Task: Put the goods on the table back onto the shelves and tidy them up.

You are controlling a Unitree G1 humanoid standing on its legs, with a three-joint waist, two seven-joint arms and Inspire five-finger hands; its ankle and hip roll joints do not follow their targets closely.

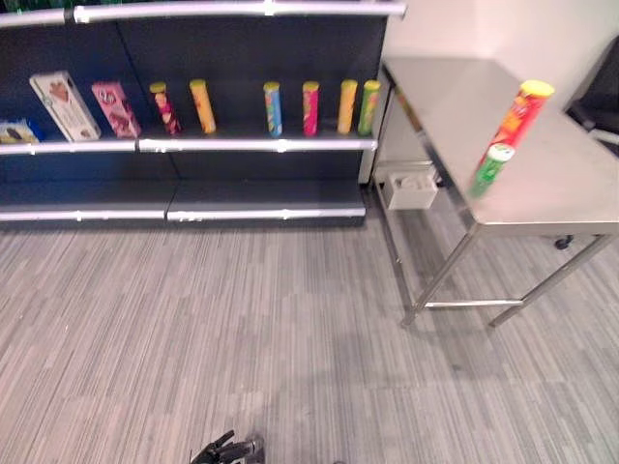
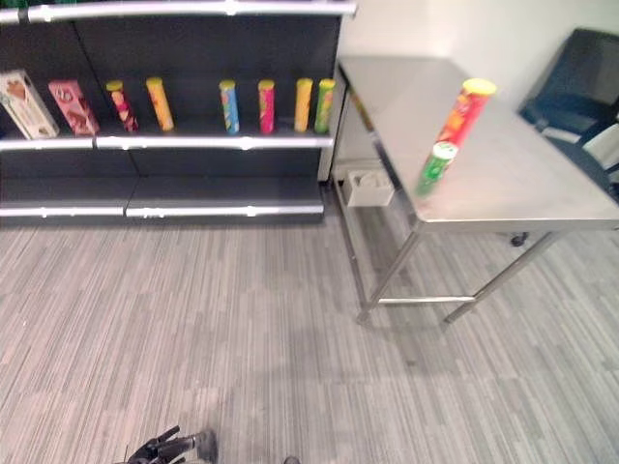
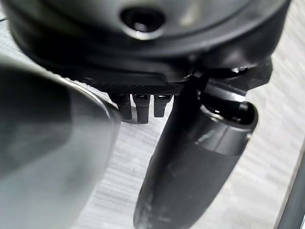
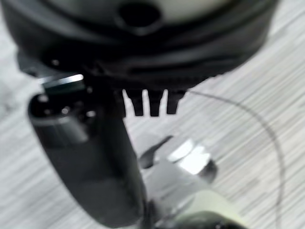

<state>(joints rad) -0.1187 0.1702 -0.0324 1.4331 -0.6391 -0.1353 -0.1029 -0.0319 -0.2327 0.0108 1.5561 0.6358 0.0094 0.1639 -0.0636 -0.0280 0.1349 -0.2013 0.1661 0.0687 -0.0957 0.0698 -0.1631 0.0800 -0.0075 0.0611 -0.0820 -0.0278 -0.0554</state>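
Grey-carpeted shop floor: red crisp tube point(image 1: 515, 118) and green crisp tube point(image 1: 490, 169) await reshelving at steel table point(image 1: 580, 198) front-left edge; shelf point(image 1: 256, 145) tubes upright; left hand point(image 3: 190, 162) and right hand point(image 4: 95, 162) relaxed, empty

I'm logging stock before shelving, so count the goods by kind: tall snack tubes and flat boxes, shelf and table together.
Tall cylindrical snack tubes on the dark shelf: 6
Tall cylindrical snack tubes on the steel table: 2
Flat boxes on the shelf: 3
Total: 11
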